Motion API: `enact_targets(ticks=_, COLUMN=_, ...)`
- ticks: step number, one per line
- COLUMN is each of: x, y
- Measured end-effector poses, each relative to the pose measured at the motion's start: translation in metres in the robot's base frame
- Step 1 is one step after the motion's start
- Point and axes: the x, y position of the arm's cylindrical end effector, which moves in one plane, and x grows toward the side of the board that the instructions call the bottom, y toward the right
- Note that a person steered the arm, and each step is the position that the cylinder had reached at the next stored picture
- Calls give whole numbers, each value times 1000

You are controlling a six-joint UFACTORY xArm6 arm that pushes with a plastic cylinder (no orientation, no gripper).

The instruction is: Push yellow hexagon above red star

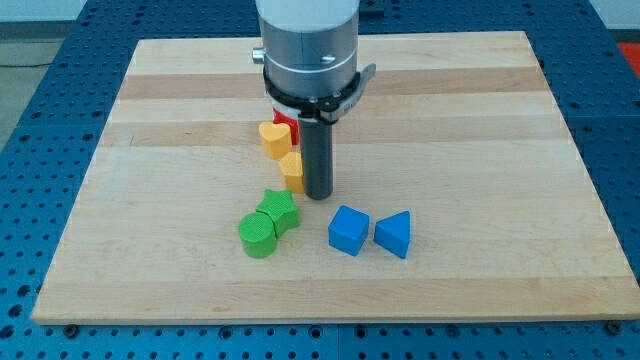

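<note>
Yellow hexagon (292, 172): sitting mid-table (480, 120), touching my tip's left side.
My tip (317, 194): pressing beside it for pushing; no fingers.
Red star (284, 124): peeking behind yellow heart (274, 138), mostly hidden.

Bright, even overhead light falls on the pale wooden board (450, 130), the coloured blocks cast only faint soft shadows, and focus is sharp throughout.

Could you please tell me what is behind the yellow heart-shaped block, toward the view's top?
A red block sits just behind the yellow heart, touching it. Only a small red part shows; the arm's housing covers the rest, so its shape cannot be confirmed.
</note>
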Motion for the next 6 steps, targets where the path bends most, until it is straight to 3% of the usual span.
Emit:
enact_targets(ticks=4, x=-34, y=-88)
enact_targets(ticks=6, x=2, y=-149)
